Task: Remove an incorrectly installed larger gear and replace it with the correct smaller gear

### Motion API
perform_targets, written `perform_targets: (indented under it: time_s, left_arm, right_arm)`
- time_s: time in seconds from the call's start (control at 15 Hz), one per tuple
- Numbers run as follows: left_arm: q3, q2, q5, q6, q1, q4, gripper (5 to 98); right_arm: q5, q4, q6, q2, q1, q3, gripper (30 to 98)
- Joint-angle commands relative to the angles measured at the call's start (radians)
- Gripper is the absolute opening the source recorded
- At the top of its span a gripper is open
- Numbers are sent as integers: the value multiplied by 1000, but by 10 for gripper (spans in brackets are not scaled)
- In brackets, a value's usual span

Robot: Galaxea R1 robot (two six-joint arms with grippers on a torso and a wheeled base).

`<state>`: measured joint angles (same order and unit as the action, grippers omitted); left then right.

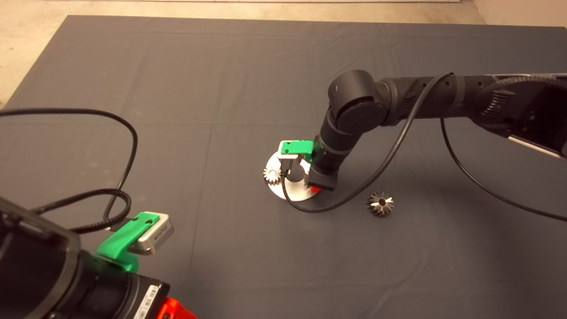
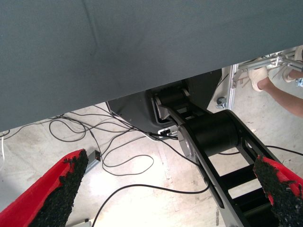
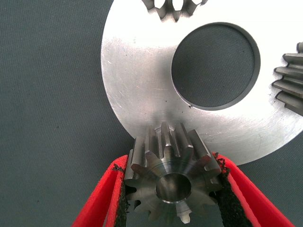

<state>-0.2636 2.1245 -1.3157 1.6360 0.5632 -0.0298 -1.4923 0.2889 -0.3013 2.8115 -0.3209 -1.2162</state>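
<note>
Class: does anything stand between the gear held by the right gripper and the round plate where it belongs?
Nothing visible does. The right gripper holds the smaller gear at the plate edge; the larger gear lies aside on the mat.

Bench covered by a dark grey mat [image 1: 177,88], creased in long faint folds, pale floor showing past its far edge. Lying flat on the mat near the middle, a round silvery plate [image 1: 294,192] with a large round hole through it. On the plate's left rim, a small pale gear [image 1: 271,175]. Well apart to the right, alone on bare mat, the larger gear [image 1: 380,204], dark with flaring teeth. Black cable hanging from the right arm above the plate and mat
</note>
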Motion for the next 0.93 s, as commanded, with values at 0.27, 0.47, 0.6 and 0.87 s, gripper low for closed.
perform_targets:
  time_s: [0.27,0.47,0.6,0.87]
  left_arm:
    - [15,-5,1,-1,8,14,909]
    - [15,-5,1,-1,8,14,909]
    - [15,-5,1,-1,8,14,909]
    - [15,-5,1,-1,8,14,909]
  right_arm:
    - [-166,9,-25,6,-23,71,421]
    - [-166,9,-39,18,-23,81,421]
    - [-166,9,-40,20,-23,80,421]
    - [-166,9,-41,21,-21,58,421]
